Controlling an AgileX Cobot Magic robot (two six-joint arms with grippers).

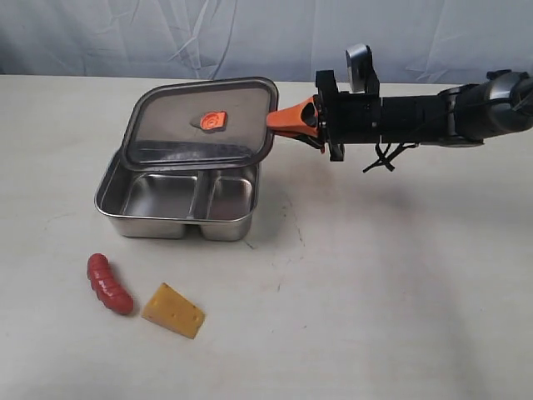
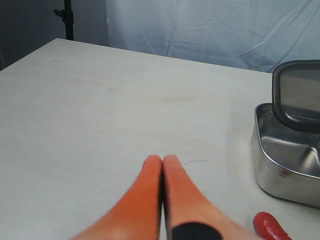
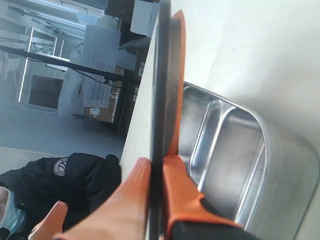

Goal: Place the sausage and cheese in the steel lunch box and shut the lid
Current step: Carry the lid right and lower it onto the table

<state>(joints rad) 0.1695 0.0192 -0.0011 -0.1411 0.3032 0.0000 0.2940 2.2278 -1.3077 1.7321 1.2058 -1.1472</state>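
- Right gripper (image 1: pixel 279 119) clamped on the edge of the lid (image 1: pixel 204 125); orange fingers pinch it from both sides in the right wrist view.
- Lid is tilted over the far side of the steel lunch box (image 1: pixel 166 227), orange valve facing up; can't tell if its lower edge touches the rim.
- Lunch box sits on the bench (image 1: pixel 375 275), left half, mid-depth, larger compartment towards the left edge.
- Sausage (image 1: pixel 109 284) lies on the bench between the box and the near edge, left side.
- Cheese (image 1: pixel 172 310) is just beside the sausage, not touching it.
- Left gripper (image 2: pixel 162 160) is closed and empty over bare bench, well away from the sausage.
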